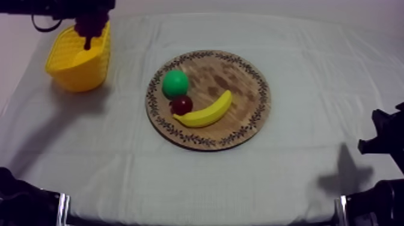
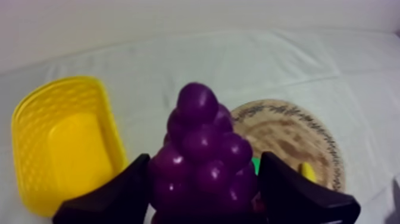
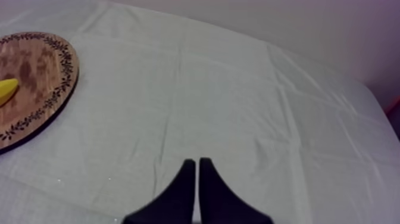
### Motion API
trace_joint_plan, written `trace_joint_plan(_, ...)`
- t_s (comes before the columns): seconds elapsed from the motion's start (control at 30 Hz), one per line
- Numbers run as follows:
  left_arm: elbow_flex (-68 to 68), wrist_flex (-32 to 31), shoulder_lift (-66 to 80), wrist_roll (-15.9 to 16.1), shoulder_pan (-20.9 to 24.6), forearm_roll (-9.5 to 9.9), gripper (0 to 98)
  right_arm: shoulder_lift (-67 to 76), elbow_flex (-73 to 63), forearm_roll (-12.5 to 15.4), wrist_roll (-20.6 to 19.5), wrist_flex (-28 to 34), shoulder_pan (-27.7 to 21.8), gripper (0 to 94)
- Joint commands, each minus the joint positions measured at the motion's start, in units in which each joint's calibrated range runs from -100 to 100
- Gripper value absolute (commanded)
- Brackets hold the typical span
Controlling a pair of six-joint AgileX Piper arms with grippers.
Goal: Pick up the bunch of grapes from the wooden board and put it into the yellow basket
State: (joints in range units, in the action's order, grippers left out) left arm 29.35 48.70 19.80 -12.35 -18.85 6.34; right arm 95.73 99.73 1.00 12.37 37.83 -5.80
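Right gripper: resting at the top view's lower right, fingers lying together on nothing.
Wooden board: sitting mid-frame, carrying banana, small red fruit and green fruit.
Yellow basket: standing at upper left.
Left gripper: clasping the bunch of grapes, hanging over the basket's rim.

Banana touching small red fruit; green fruit just beside it.

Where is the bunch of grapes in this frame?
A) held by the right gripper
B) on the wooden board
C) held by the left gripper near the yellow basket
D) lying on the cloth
C: the left gripper is closed round the bunch of grapes, up by the yellow basket; the right gripper is shut on nothing.
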Motion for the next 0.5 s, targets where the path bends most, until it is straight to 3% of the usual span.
trace_joint_plan(0.0, 1.78, -0.25, 0.42, 0.91, 4.15, -0.43, 62.8, 0.02, 0.04, 0.00, 0.01, 0.00, -0.02, 0.2)
trace_joint_plan(0.47, 0.83, -2.52, -5.11, 4.37, 13.25, -1.05, 62.0, 0.02, 0.04, 0.00, 0.01, 0.00, -0.02, 0.2)
